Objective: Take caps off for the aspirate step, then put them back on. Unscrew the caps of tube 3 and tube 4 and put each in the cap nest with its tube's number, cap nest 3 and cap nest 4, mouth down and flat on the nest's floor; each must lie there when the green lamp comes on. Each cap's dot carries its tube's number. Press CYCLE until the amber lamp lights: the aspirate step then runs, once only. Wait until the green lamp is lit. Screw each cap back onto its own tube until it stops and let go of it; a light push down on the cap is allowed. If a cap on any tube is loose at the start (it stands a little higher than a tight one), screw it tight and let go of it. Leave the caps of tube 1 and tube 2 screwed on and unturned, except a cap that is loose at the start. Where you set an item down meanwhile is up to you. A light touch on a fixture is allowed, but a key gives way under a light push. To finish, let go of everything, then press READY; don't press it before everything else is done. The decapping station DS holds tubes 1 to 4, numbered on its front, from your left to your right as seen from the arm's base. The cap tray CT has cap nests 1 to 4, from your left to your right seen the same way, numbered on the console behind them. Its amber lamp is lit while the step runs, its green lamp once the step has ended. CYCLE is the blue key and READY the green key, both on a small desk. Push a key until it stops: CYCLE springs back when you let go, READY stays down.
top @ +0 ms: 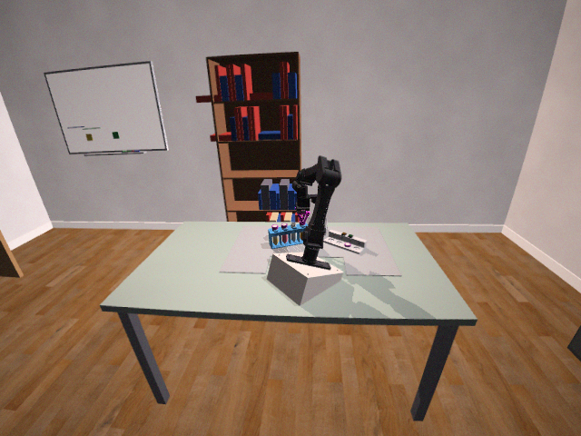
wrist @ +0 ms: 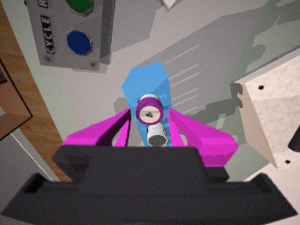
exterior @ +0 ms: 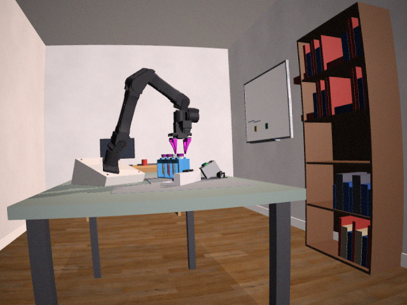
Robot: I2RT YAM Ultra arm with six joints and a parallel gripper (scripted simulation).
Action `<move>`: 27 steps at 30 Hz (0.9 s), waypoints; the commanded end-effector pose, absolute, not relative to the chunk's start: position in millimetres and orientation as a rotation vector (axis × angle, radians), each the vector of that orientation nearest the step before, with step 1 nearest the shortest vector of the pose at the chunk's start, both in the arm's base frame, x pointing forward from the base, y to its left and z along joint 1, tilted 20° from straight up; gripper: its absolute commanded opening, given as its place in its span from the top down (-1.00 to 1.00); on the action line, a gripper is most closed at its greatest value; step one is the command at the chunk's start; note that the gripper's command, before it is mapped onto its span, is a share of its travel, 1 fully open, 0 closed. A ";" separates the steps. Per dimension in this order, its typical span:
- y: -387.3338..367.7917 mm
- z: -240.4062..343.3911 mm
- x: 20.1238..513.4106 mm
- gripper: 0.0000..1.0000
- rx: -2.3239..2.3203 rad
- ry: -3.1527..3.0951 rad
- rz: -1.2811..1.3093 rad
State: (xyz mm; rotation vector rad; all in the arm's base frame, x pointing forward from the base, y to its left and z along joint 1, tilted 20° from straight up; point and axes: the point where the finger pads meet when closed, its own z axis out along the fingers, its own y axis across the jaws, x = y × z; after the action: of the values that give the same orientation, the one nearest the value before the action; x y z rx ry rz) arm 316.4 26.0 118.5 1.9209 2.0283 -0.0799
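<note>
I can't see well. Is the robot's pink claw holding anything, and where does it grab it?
Nothing is held. The gripper hangs half open above the tubes' caps.

A matte black, six-joint arm (exterior: 131, 98) of rounded segments ends in a blocky black gripper (exterior: 180, 149) with two tapered magenta fingers (exterior: 172, 144), above a flat black foot plate (top: 295, 260).

READY key (wrist: 80, 4): cut off by your wrist view's top edge. Decapping station (wrist: 146, 89): nearer tubes hidden behind gripper body. Cap numbers: too small.
</note>
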 end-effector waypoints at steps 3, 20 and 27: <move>27.0 121.7 318.2 0.02 1.912 2.026 -0.064; 25.9 114.4 319.7 0.02 1.912 2.026 -0.065; 25.4 112.0 320.1 0.02 1.912 2.026 -0.065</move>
State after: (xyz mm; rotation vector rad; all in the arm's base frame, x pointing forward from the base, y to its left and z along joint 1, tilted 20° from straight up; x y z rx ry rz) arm 318.6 24.5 109.4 1.9187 2.0279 -0.0773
